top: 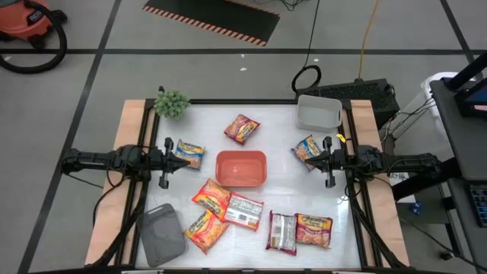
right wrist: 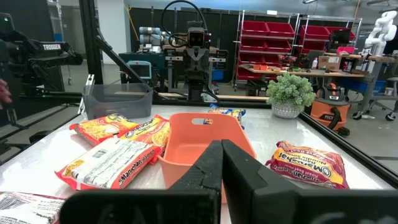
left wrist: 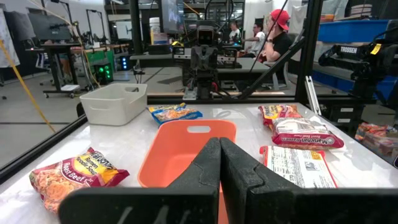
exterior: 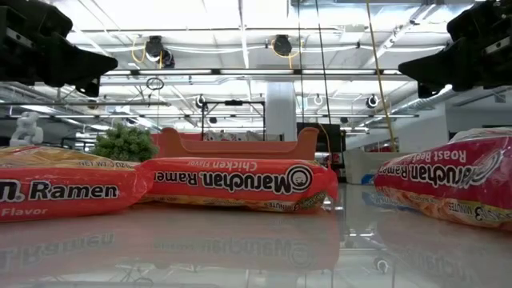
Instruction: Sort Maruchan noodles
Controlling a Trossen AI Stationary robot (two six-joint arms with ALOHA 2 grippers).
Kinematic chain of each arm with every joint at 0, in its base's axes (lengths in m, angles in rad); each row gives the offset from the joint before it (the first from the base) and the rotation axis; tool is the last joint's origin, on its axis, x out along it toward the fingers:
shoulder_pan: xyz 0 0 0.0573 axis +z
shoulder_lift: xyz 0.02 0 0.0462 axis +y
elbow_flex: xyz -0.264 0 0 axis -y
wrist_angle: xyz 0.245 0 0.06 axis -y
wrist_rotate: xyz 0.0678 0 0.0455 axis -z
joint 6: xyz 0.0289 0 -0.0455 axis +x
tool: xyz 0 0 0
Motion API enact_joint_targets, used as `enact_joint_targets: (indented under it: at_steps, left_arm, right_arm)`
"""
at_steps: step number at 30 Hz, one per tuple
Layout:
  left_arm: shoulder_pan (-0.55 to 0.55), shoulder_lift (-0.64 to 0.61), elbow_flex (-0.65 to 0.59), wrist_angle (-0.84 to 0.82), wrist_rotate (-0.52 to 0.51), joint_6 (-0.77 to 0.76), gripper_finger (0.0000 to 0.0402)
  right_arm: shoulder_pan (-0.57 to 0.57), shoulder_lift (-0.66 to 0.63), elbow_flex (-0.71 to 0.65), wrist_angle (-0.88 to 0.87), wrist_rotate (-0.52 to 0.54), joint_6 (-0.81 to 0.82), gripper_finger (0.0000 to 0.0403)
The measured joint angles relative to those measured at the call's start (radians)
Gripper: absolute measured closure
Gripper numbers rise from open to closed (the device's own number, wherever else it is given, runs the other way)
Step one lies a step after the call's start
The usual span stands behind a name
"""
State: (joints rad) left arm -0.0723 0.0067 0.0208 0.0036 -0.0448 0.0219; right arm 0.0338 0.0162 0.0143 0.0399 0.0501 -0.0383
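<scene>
I see left tool (top: pixel 167 162) and right tool (top: pixel 329 160) pressed together, empty, flanking orange tray (top: pixel 241 168); noodle packets (top: pixel 211 199) scattered on bench (top: pixel 281 190).

red tray (top: pixel 241 168) mid-table, packets (top: pixel 221 207) crowding front — one packet behind

Count of items on table, high view

Ramen packets: eight visible — one blue-yellow (top: pixel 188 153) at 9 o'clock of the orange tray (top: pixel 241 168), one blue-yellow (top: pixel 308 148) at 3 o'clock, one red-pink (top: pixel 242 128) at 12 o'clock, two orange-yellow (top: pixel 211 198) (top: pixel 202 229) at 7 o'clock, one white-backed (top: pixel 243 211) at 6 o'clock, one white-backed (top: pixel 282 231) and one red-pink (top: pixel 313 230) at 5 o'clock. Trays: three — orange, clear (top: pixel 317 113), grey (top: pixel 162 234). Small green plants (top: pixel 173 103): one.
</scene>
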Motion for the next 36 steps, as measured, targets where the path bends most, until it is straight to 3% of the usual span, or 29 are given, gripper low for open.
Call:
enact_joint_targets:
  at_steps: [36]
  left_arm:
    - [0.0,0.0,0.0,0.009,-0.018,-0.002,0.0398]
  right_arm:
    - [0.0,0.0,0.0,0.0,0.0,0.0,0.0403]
